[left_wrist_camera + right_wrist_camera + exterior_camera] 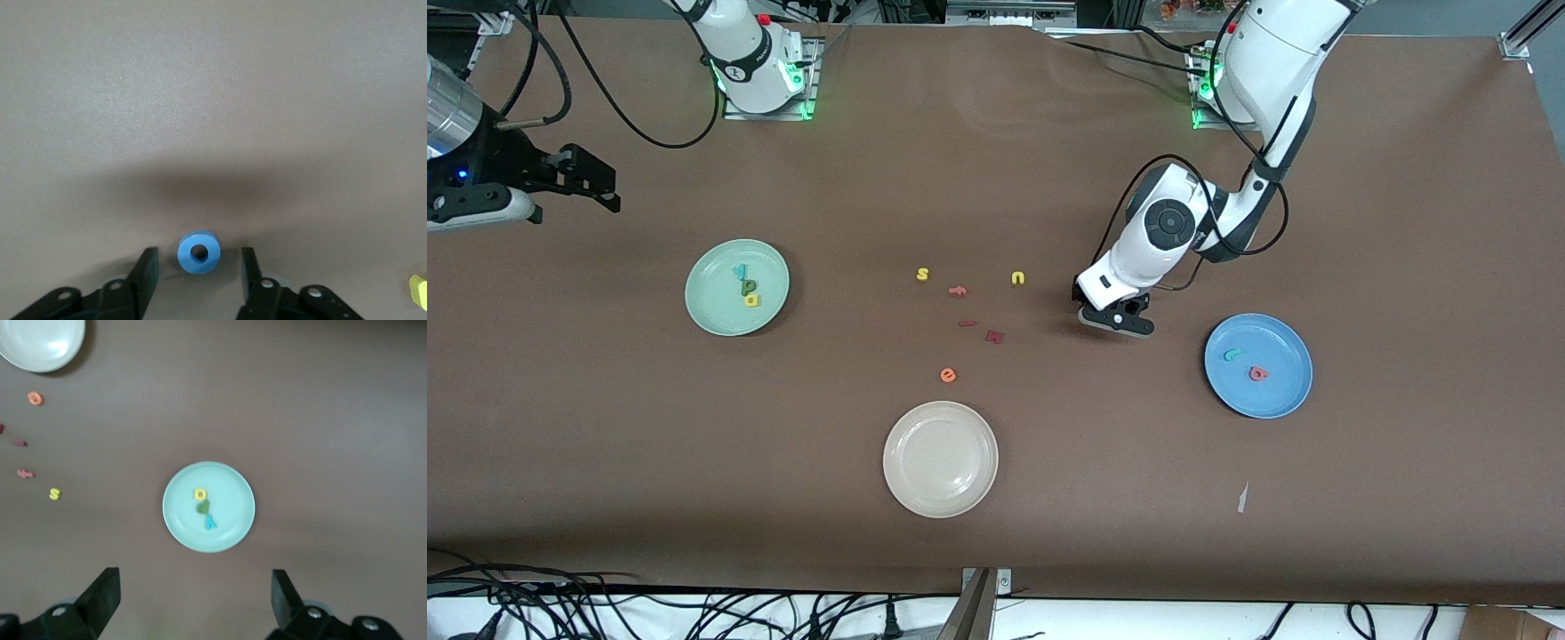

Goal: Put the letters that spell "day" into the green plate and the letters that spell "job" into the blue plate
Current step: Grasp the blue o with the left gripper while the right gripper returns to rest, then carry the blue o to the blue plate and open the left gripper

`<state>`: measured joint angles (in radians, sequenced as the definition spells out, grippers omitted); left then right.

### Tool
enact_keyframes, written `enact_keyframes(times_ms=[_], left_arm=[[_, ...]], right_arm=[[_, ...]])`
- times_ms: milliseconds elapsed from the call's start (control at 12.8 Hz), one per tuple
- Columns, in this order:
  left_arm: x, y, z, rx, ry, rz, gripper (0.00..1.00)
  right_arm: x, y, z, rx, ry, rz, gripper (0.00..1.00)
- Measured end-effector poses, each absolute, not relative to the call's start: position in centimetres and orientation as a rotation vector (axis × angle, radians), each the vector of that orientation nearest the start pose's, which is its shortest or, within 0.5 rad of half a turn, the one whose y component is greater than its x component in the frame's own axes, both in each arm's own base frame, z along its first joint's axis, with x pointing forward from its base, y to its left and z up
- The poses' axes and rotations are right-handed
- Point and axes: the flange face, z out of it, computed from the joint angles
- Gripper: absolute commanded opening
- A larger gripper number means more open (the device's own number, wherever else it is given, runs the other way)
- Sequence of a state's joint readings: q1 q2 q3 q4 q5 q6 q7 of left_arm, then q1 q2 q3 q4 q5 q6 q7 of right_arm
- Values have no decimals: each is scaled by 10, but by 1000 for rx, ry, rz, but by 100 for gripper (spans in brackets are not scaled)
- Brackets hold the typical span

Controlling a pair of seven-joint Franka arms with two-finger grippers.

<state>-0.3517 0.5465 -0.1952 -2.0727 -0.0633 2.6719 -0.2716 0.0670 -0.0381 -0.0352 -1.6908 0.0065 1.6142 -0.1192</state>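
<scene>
My left gripper [198, 255] is down at the table, open, its fingers either side of the blue ring "o" [199, 252] with a gap on each side. In the front view the left gripper [1116, 322] hides the "o". The blue plate [1285, 396] holds the teal "j" [1232, 355] and the salmon-red "b" [1258, 373]. The green plate [704, 307] holds the "y" [739, 271], "d" [748, 286] and "a" [752, 300]. My right gripper [607, 185] waits open and empty in the air at the right arm's end, looking down on the green plate [233, 493].
A cream-white plate [940, 458] lies nearest the front camera. Loose letters sit mid-table: yellow "s" [922, 274], yellow "u" [1018, 278], pink "f" [958, 290], orange "e" [948, 375] and two dark red pieces [994, 336]. A paper scrap [1242, 498] lies near the blue plate.
</scene>
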Motion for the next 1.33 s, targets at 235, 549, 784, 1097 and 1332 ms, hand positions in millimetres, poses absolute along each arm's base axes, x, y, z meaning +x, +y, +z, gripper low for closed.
enact_keyframes(times_ms=[235, 549, 784, 1097, 1332], left_arm=[[508, -306, 171, -3271, 309, -6, 55], [511, -302, 171, -3270, 294, -18, 42], [512, -300, 170, -3269, 290, -23, 32], [520, -296, 176, -3272, 271, -60, 23], [554, -252, 203, -3260, 179, -121, 23]], right_arm=[[545, 7, 590, -3121, -206, 72, 100], [545, 1, 591, -3121, -186, 69, 100], [545, 1, 592, -3121, -177, 64, 100], [547, 1, 594, -3124, -162, 33, 100], [548, -2, 595, -3127, -119, 15, 100]])
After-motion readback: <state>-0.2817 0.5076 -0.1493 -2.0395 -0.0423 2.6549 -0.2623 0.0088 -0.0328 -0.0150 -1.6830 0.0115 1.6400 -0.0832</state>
